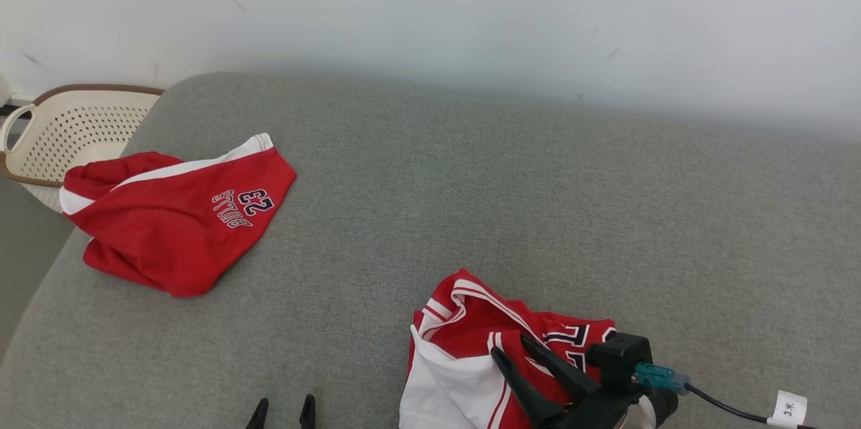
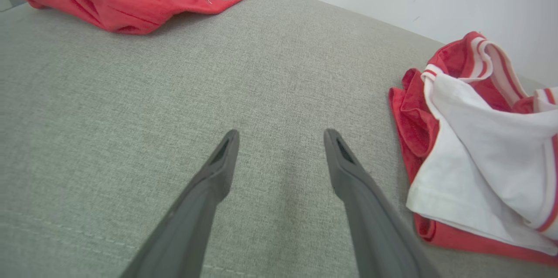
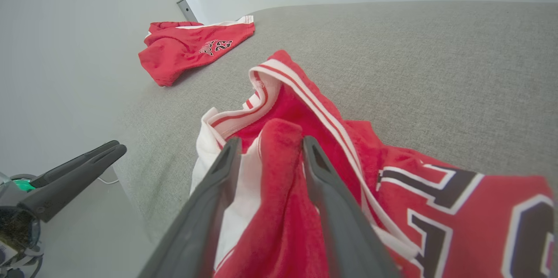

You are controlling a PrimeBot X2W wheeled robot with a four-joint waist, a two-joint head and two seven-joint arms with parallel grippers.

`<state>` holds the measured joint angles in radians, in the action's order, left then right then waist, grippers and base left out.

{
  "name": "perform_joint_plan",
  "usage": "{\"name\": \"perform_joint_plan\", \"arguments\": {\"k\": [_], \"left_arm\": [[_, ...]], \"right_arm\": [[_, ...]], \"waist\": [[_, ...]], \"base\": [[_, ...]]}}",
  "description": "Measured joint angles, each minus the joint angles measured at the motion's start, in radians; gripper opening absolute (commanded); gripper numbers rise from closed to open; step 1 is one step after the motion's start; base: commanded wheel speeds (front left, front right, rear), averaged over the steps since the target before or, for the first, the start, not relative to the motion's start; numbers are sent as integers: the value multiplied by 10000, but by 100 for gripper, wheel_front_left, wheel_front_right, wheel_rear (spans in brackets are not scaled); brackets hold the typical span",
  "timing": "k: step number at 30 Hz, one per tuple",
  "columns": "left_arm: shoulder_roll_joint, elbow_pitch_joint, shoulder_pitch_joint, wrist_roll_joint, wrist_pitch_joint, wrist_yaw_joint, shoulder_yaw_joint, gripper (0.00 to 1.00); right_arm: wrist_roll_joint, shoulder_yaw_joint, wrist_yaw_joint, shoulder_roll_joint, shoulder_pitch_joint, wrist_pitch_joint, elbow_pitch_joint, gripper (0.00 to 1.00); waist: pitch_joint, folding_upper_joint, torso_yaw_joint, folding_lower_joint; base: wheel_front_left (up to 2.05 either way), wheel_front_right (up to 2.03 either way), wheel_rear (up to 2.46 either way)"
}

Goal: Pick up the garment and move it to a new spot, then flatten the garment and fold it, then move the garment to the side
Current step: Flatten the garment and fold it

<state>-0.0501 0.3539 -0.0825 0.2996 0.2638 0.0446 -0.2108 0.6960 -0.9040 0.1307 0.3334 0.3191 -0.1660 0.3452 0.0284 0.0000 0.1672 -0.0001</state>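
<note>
The garment [image 1: 464,335], a red and white jersey with dark numerals, lies crumpled at the near right of the grey cushion [image 1: 471,200]. My right gripper [image 1: 511,347] rests on it. In the right wrist view the two fingers of the right gripper [image 3: 271,140] stand apart on either side of a raised red fold of the garment [image 3: 436,191]. My left gripper [image 1: 285,402] stands open at the near edge, over bare cushion and left of the garment [image 2: 479,147]. The left gripper [image 2: 282,132] holds nothing between its fingers.
A second red garment, shorts [image 1: 175,227] marked 23, lies at the far left of the cushion. A cream perforated basket [image 1: 74,126] stands beyond the left edge. A pale wall runs behind. A tagged cable [image 1: 788,407] trails from my right wrist.
</note>
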Motion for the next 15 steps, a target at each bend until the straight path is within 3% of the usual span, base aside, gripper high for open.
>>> {"name": "perform_joint_plan", "arguments": {"k": [1, 2, 3, 4, 5, 15], "left_arm": [[0, 0, 9, 0, 0, 0, -2, 100], [0, 0, 10, 0, 0, -2, 2, 100], [2, 0, 11, 0, 0, -2, -4, 100], [0, 0, 12, 0, 0, -2, -6, 100], [0, -2, 12, 2, 0, -2, -6, 100], [0, 0, 6, -10, 0, -71, -36, 100]], "right_arm": [[-25, 38, 0, -27, 0, 4, 58, 67], [-42, 38, 0, -59, 1, 29, 88, 49], [-65, 36, 0, -90, 1, 33, 125, 41], [-123, -8, 0, -113, 3, 27, 119, 13], [-138, -59, 0, -134, 10, 10, 84, 0], [-56, -1243, 0, -115, 256, 184, -683, 0]], "waist": [[5, 0, 22, 0], [8, 0, 37, 0], [8, 0, 48, 0], [5, 0, 52, 0], [5, 0, 53, 0], [-71, 0, 68, 1]], "base": [[0, 0, 0], [0, 0, 0], [0, 0, 0], [0, 0, 0], [0, 0, 0], [0, 0, 0]]}}
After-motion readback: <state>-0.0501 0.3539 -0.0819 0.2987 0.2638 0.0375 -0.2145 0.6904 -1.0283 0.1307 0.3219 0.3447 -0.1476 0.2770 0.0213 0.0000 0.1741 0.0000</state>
